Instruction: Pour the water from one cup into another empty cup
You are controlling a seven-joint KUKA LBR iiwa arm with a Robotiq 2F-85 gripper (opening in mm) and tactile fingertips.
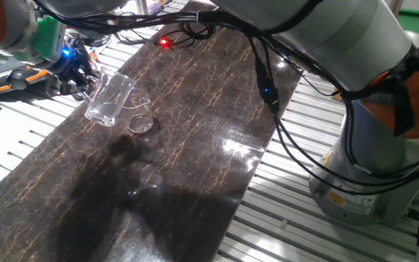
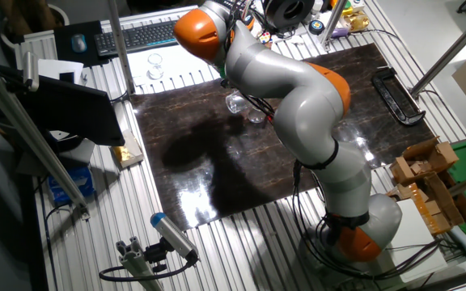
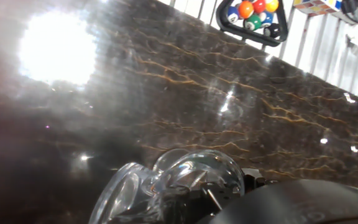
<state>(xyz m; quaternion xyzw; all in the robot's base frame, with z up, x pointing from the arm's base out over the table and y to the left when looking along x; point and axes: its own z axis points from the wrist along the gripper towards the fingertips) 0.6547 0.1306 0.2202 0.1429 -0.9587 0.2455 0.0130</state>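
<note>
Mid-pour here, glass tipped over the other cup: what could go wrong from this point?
The tilted tumbler, held by the tool, has its mouth beside the small receiving cup, so water may miss that rim onto the dark mat. The light cup could be knocked over. Cables hang close above the mat.

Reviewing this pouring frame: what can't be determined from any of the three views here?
- Water: not discernible in the tilted clear straight-sided glass tumbler or the clear tapered cup below; glass and glare hide it.
- Gripper: its fingers are lost in dark clutter in one fixed view, and behind the silver-and-orange arm in the other.
- Hand view: the tumbler is cut off by the bottom edge; a bright reflection washes out the dark marble-patterned tabletop.
</note>
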